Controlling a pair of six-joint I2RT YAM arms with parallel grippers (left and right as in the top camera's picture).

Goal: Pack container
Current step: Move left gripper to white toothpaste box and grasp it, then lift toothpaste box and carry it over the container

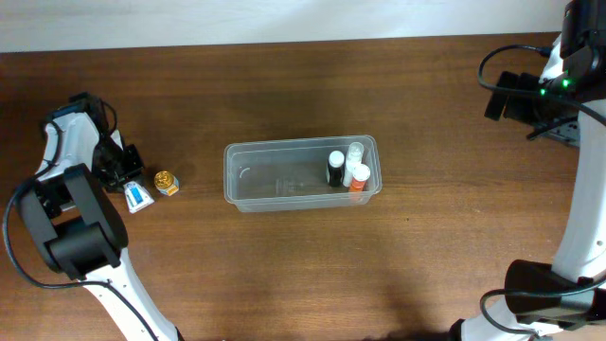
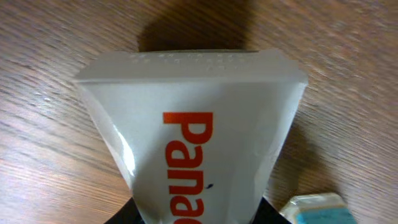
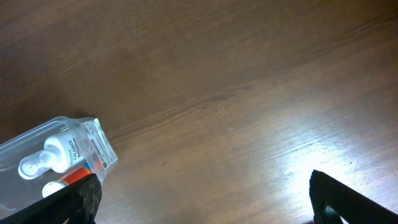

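Observation:
The clear container (image 1: 284,180) lies mid-table with three small bottles (image 1: 347,168) standing in its right end; its corner and the bottles also show in the right wrist view (image 3: 59,155). At the far left my left gripper (image 1: 121,170) is down at the table. In the left wrist view its dark jaws are shut on a white box (image 2: 193,124) with red lettering, at the left gripper (image 2: 199,214). My right gripper (image 3: 205,211) hangs open and empty over bare wood, well right of the container.
The small white-and-blue box (image 1: 137,197) seen from overhead at the left gripper is the one in its jaws. A small gold-coloured item (image 1: 167,183) sits between that box and the container. The right arm's base (image 1: 544,294) stands at the right edge.

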